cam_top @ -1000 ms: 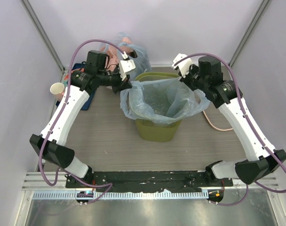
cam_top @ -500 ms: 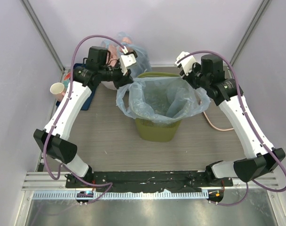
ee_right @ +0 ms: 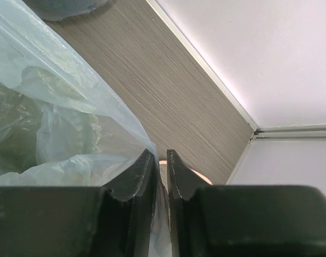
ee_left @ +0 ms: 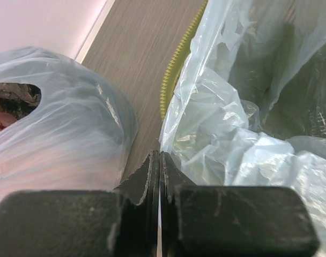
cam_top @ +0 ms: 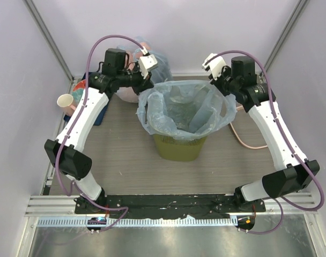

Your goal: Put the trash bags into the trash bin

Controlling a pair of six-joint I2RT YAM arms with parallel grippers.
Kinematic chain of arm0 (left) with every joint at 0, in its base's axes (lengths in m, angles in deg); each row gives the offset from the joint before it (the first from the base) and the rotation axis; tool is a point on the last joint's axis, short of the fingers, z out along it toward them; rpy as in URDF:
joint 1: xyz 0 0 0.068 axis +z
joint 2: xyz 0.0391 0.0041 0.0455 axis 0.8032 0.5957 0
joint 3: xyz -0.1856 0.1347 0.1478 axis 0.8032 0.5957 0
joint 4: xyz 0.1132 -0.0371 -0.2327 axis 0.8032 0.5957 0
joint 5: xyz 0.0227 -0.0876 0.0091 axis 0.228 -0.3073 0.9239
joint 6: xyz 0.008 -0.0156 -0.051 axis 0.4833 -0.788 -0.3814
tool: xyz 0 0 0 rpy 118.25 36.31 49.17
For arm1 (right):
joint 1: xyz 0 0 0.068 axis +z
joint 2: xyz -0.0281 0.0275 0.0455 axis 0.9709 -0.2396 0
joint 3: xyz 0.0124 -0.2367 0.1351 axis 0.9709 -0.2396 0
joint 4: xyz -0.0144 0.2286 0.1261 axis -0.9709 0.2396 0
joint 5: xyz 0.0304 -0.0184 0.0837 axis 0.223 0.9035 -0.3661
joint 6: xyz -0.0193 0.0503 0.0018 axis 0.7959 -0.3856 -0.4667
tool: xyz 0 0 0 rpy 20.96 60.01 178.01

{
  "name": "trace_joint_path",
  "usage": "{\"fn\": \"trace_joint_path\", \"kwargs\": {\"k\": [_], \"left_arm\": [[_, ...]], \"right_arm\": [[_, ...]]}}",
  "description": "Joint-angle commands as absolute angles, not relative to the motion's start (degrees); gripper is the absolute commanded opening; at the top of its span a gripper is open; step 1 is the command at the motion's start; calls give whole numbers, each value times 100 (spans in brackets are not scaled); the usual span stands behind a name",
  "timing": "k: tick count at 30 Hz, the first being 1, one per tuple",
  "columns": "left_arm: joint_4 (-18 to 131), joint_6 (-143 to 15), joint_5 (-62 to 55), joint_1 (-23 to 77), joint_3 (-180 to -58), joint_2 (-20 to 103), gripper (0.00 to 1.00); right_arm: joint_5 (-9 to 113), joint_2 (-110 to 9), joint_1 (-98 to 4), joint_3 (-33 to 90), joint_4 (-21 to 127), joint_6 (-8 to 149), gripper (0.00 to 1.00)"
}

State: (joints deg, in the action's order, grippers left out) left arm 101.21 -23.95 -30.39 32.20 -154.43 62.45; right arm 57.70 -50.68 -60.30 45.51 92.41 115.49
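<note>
The olive-green trash bin (cam_top: 179, 149) stands mid-table. The light-blue trash bag (cam_top: 180, 110) hangs open inside it, its mouth spread wider than the rim. My left gripper (cam_top: 147, 84) is at the bag's back-left edge. In the left wrist view this gripper (ee_left: 160, 154) is shut, with the bag's edge (ee_left: 206, 139) running into the fingertips beside the bin's rim (ee_left: 175, 60). My right gripper (cam_top: 226, 91) is closing on the back-right edge. In the right wrist view its jaws (ee_right: 160, 152) stand nearly together, with bag film (ee_right: 72, 134) loose between them.
A knotted blue bag with pink lumps (cam_top: 152, 58) lies against the back wall, close behind my left gripper, and fills the left of the left wrist view (ee_left: 61, 123). A paper cup (cam_top: 64, 100) and a blue item (cam_top: 96, 114) sit at the left wall. A pink cable (cam_top: 243, 142) loops right.
Both grippers have moved toward the back wall with the bag's edges. The bag's mouth has spread wider and rounder over the bin.
</note>
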Motion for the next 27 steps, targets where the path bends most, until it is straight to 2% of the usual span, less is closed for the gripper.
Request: {"fn": "trace_joint_path", "kwargs": {"k": [1, 7, 25, 26, 27], "left_arm": [[9699, -2660, -2734, 3287, -15707, 6378, 1], [9549, -3011, -2382, 3287, -15787, 6624, 0], [9953, -3864, -2285, 3296, -15269, 6783, 0], [9962, -3882, -2259, 3304, -15225, 6757, 0], [9953, -3934, -2267, 3322, -15155, 6678, 0]], "right_arm": [[5560, -5185, -6154, 4889, 8938, 11474, 18], [5243, -5422, -6198, 4915, 8930, 11369, 18], [4250, -5958, -6638, 4783, 9044, 10481, 17], [4223, -5941, -6673, 4783, 9061, 10385, 17], [4180, -5906, -6691, 4792, 9070, 10332, 22]]}}
